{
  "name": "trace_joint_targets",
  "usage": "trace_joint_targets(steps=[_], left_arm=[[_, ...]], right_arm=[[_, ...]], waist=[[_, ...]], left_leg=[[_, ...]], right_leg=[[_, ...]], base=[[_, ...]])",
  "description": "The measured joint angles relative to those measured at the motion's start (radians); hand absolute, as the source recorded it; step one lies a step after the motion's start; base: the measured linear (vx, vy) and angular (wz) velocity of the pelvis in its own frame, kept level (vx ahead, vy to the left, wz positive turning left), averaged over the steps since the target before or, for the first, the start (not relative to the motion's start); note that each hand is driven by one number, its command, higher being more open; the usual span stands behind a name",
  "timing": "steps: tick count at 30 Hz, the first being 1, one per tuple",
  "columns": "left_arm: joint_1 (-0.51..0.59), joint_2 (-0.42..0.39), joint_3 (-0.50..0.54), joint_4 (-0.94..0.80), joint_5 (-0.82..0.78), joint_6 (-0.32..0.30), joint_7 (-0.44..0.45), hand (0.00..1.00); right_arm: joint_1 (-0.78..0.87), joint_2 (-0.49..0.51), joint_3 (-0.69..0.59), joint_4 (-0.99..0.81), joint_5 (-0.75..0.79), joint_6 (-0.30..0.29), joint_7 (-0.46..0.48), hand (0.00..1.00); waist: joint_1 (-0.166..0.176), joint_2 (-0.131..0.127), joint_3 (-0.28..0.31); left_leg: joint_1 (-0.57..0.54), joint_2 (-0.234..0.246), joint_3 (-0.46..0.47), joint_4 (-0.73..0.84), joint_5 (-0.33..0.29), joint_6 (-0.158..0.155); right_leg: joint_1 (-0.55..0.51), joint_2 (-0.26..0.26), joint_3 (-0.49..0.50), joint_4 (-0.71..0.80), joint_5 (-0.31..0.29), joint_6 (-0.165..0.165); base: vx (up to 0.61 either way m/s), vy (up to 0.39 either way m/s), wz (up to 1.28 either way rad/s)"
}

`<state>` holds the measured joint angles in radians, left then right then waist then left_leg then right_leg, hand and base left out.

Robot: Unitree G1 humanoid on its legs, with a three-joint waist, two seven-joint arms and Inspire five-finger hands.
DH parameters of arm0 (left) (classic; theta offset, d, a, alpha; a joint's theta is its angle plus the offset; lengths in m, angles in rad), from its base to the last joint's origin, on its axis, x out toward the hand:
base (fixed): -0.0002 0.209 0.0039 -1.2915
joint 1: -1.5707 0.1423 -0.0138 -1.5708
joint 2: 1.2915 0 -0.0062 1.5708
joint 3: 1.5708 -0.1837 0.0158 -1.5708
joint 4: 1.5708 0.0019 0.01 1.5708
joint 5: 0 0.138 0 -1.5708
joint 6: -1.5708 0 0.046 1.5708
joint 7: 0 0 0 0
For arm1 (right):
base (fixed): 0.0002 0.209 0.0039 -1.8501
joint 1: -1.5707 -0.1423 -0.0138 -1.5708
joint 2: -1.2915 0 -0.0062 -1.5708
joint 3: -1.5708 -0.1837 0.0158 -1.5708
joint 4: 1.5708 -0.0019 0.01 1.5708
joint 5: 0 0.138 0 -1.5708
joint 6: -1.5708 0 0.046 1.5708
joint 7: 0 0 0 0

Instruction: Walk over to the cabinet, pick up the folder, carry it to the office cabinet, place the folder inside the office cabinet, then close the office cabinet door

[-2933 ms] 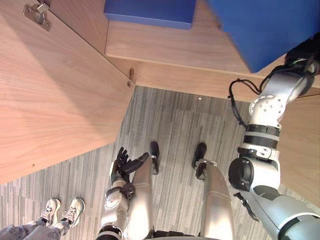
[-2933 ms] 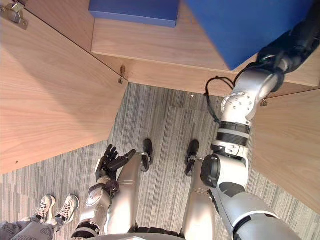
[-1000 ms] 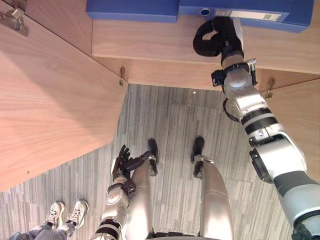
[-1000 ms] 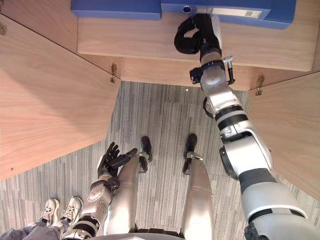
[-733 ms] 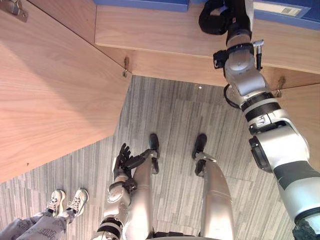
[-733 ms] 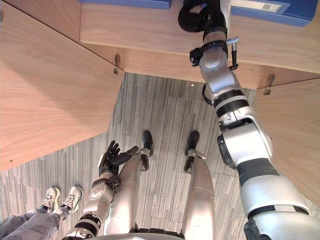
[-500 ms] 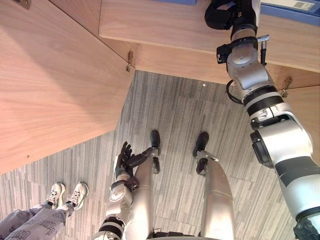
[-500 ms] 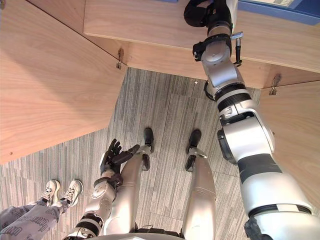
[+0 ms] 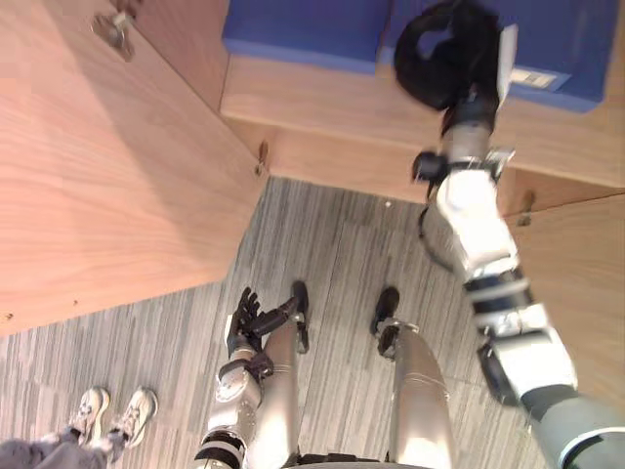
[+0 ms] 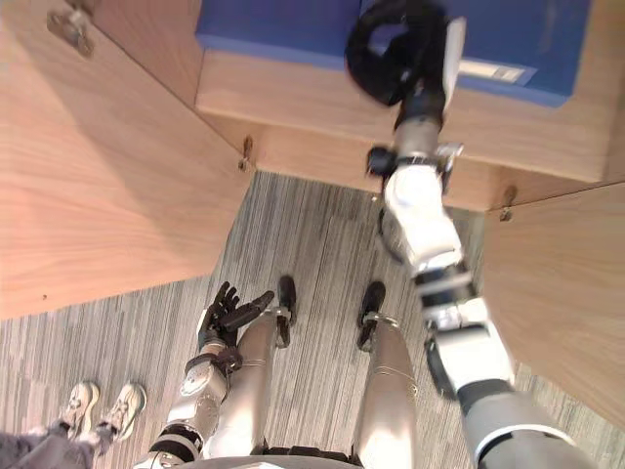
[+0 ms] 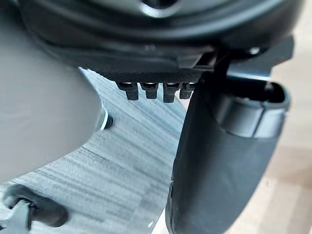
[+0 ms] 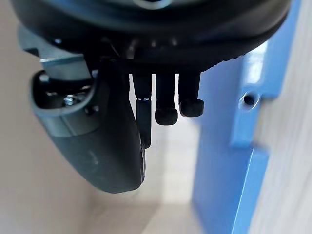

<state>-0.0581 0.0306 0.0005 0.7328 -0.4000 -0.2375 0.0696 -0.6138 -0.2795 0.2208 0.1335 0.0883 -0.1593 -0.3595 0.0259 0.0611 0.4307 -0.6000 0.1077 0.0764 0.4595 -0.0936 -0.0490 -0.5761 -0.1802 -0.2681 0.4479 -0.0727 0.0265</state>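
- Folder [image 9: 576,39], earlier aloft, now lies on the cabinet shelf [image 9: 322,93] at 12 o'clock, long axis 9-to-3, spine facing 6.
- Right hand [image 9: 469,49] before it, curled on nothing; left hand [image 9: 246,315] loose-fingered at 7.
- Right wrist view shows the spine hole [image 12: 248,100]; left eye view, the label [image 9: 532,78].

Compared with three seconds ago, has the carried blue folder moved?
Yes: the folder has gone down from mid-air onto the wooden shelf, beside the other blue folder.

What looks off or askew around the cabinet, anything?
Nothing stands out. The left blue folder and right blue folder lie side by side on the light wooden cabinet shelf. The right hand, curled on nothing, is in front of the right one; the left hand hangs open.
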Motion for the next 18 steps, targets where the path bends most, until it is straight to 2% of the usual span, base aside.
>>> trace_joint_targets(steps=[3, 5, 6, 8, 11, 14, 18], left_arm=[[0.011, 0.045, -0.011, 0.045, 0.044, 0.014, -0.015, 1.00], [0.043, 0.068, -0.010, 0.060, 0.068, 0.015, -0.017, 1.00], [0.062, 0.079, -0.009, 0.065, 0.075, 0.017, -0.020, 1.00], [0.072, 0.084, -0.007, 0.068, 0.086, 0.020, -0.026, 1.00], [0.117, 0.089, 0.010, 0.068, 0.109, 0.022, -0.026, 1.00], [0.166, 0.090, 0.040, 0.064, 0.147, 0.022, -0.026, 1.00], [0.173, 0.090, 0.075, 0.068, 0.169, 0.026, -0.025, 1.00]], right_arm=[[0.208, 0.037, 0.044, 0.018, -0.066, -0.009, 0.084, 1.00], [0.323, 0.072, 0.054, 0.082, -0.114, -0.002, 0.131, 1.00], [0.387, 0.085, 0.049, 0.131, -0.147, 0.000, 0.159, 1.00], [0.454, 0.097, 0.031, 0.177, -0.182, 0.009, 0.177, 1.00], [0.575, 0.142, -0.042, 0.288, -0.281, 0.031, 0.211, 1.00], [0.656, 0.189, -0.146, 0.440, -0.287, 0.047, 0.212, 1.00], [0.699, 0.210, -0.295, 0.594, -0.265, 0.073, 0.200, 1.00]], waist=[[-0.005, -0.031, -0.012], [-0.008, -0.066, -0.032], [-0.019, -0.075, -0.040], [-0.023, -0.079, -0.056], [-0.027, -0.091, -0.141], [-0.044, -0.094, -0.225], [-0.057, -0.095, -0.260]], left_leg=[[0.102, 0.014, 0.022, -0.095, 0.029, -0.003], [0.188, 0.013, 0.061, -0.170, 0.052, -0.002], [0.239, 0.009, 0.075, -0.205, 0.053, -0.001], [0.294, 0.002, 0.091, -0.244, 0.058, -0.001], [0.389, -0.010, 0.135, -0.319, 0.061, -0.001], [0.494, -0.024, 0.174, -0.383, 0.060, -0.001], [0.562, -0.032, 0.184, -0.410, 0.060, -0.001]], right_leg=[[0.107, 0.039, 0.009, -0.136, 0.062, -0.001], [0.173, 0.053, 0.038, -0.223, 0.101, 0.004], [0.224, 0.059, 0.049, -0.273, 0.118, 0.012], [0.271, 0.061, 0.061, -0.319, 0.133, 0.021], [0.345, 0.069, 0.099, -0.397, 0.156, 0.035], [0.422, 0.069, 0.128, -0.443, 0.163, 0.045], [0.482, 0.067, 0.142, -0.470, 0.168, 0.052]], base=[[0.10, -0.017, -0.26], [0.16, 0.005, -0.41], [0.15, 0.025, -0.35], [0.12, 0.046, -0.26], [0.13, 0.029, -0.35], [0.11, 0.034, -0.32], [0.01, 0.018, -0.11]])
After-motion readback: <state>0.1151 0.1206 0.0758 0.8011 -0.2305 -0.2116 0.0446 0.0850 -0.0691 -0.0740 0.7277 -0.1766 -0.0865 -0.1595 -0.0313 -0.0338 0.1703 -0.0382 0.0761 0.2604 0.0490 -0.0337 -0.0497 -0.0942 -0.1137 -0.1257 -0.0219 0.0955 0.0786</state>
